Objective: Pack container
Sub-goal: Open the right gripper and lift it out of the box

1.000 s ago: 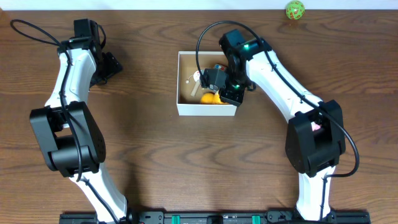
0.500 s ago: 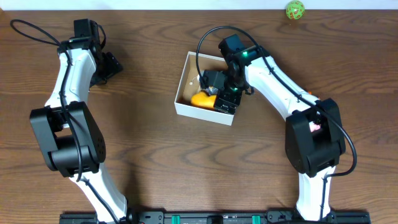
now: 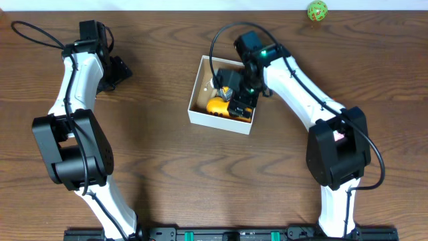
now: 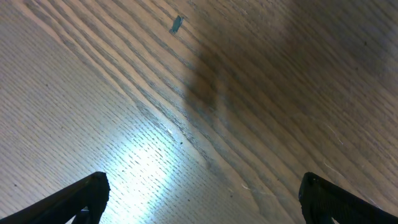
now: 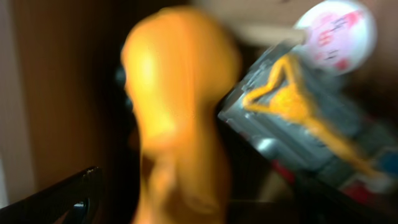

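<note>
White-walled container [image 3: 217, 121] sits mid-worktop [image 3: 167, 167], slightly askew. Inside it: orange toy [image 5: 177, 106], with a grey packet [image 5: 298, 118] just beside it. Right jaws are lowered into the container, spread wide, the orange toy between them. Left jaws are well left of the container, released over bare wood. Green ball [image 3: 317, 11] lies far beyond the container.

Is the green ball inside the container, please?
No, the green ball lies near the table's far edge, well apart from the container.
</note>
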